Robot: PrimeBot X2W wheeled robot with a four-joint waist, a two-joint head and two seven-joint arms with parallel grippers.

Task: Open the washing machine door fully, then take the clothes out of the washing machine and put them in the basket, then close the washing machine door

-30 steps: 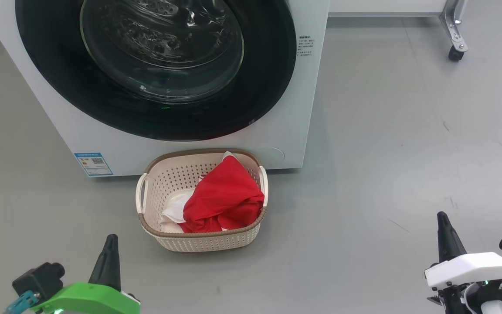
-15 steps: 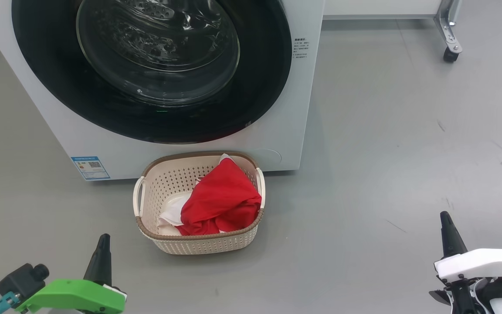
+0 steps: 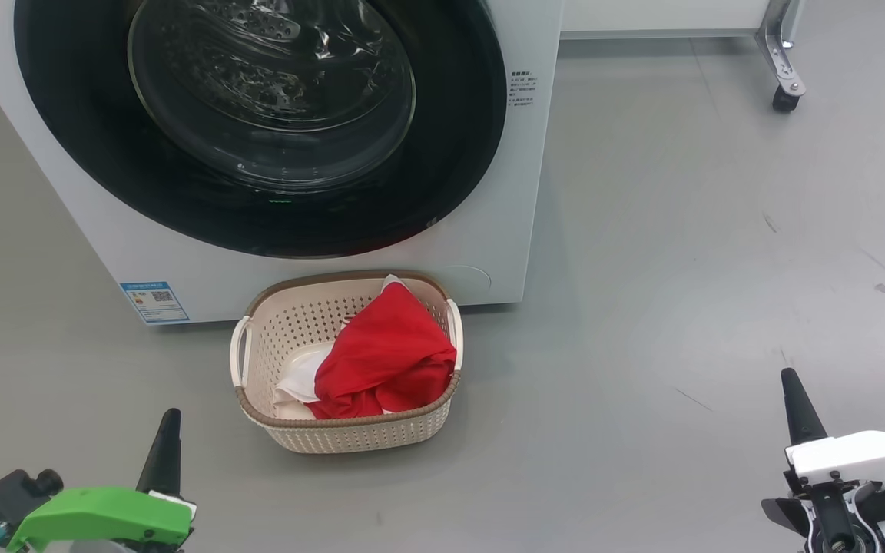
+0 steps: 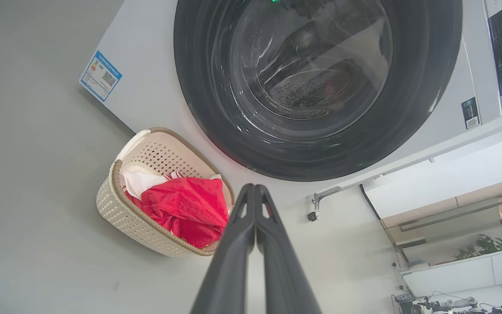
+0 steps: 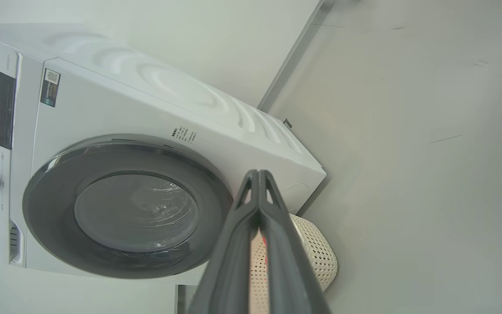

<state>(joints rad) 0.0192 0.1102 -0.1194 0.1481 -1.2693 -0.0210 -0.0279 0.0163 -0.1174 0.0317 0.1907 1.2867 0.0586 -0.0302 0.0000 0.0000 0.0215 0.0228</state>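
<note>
The white washing machine (image 3: 519, 192) stands ahead with its round black door (image 3: 458, 153) closed flat against the front, glass window at its centre. On the floor right below it sits the cream basket (image 3: 350, 434), holding the red and white clothes (image 3: 385, 361). My left gripper (image 3: 170, 418) is shut and empty at the lower left, short of the basket. At the lower right, well off to the side, my right gripper (image 3: 790, 378) is shut and empty too. The left wrist view shows the door (image 4: 425, 87), the basket (image 4: 120, 209) and clothes (image 4: 185, 209) beyond my shut fingers (image 4: 238, 244).
Grey floor (image 3: 681, 269) spreads to the right of the machine. A metal frame leg on a caster (image 3: 782, 98) stands at the far right. A blue sticker (image 3: 154, 301) marks the machine's lower left front.
The head view has shifted, so machine and basket sit slightly further left. Both grippers show farther apart in the picture. The door, basket and clothes stay as they were.
</note>
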